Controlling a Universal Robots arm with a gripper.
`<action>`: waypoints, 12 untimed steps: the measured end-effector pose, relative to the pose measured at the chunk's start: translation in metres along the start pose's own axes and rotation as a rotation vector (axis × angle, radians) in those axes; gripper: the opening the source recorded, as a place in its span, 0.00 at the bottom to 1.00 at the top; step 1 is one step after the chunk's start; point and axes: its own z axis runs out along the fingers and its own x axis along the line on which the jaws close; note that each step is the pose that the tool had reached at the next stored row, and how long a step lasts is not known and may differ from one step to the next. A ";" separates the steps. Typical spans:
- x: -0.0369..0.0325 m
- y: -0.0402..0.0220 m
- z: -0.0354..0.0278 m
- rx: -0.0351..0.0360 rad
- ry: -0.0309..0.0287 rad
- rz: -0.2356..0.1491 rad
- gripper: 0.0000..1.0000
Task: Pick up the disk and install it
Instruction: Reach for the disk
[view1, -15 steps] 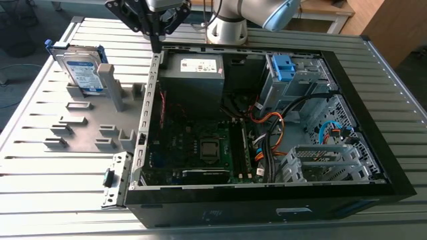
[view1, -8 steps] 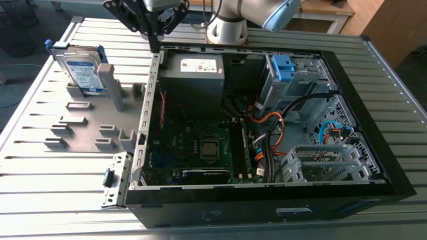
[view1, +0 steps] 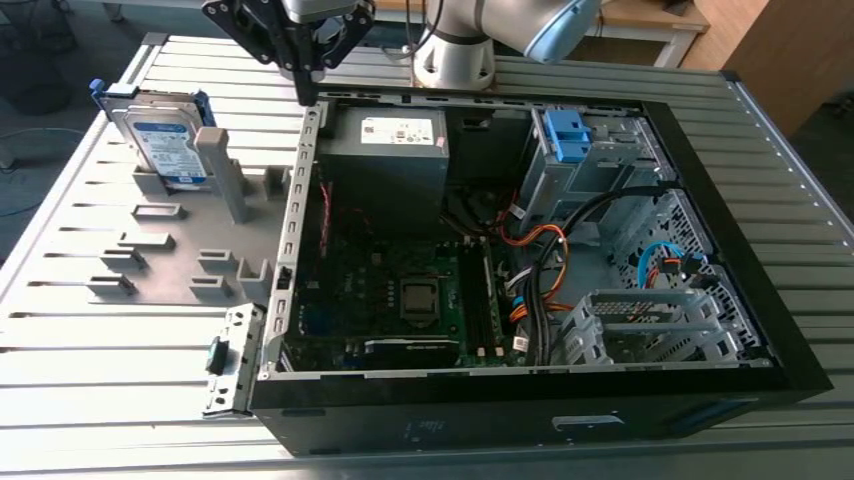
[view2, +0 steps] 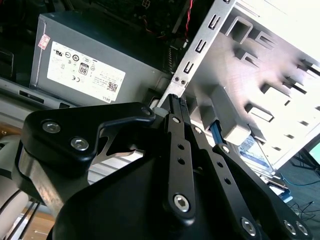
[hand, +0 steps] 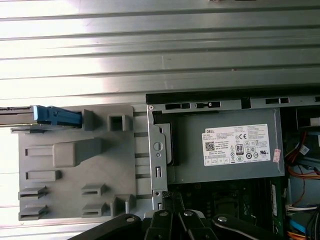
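One disk (view1: 162, 141) stands on edge in a slot at the far corner of a grey slotted holder (view1: 174, 250), on the exterior view's left. Its white-and-blue label faces the camera and its blue bracket runs round its edges. In the first wrist view the disk (hand: 53, 115) shows edge-on at the holder's rim. A tall grey post (view1: 222, 170) of the holder rises just beside the disk, between it and the open computer case (view1: 534, 420). Both the holder and the case sit on the ribbed metal counter (view1: 107, 380).

The hand (view1: 308, 92) hangs with its fingers pointing down over the case's far corner. It is above the perforated metal side wall (view1: 302, 200), which separates the holder from the case interior. Its fingers are drawn together to a point and nothing is held between them. It is clear of the disk, with the post and the wall edge lying between the two.

Inside the case, just beside the hand, sits the grey power supply (view1: 387, 150) with its white sticker. Farther along are the motherboard (view1: 400, 290), a tangle of orange and black cables (view1: 534, 245), and a metal drive cage (view1: 607, 160) with a light-blue clip (view1: 567, 135) on top of it. The arm's pale base (view1: 454, 55) stands behind the case.
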 end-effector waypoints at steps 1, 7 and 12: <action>0.0004 0.0000 0.0000 0.0000 0.0000 0.000 0.11; 0.0028 -0.0002 -0.0001 0.0001 0.0000 0.000 0.11; 0.0050 -0.0004 -0.0001 0.0000 0.0000 0.000 0.11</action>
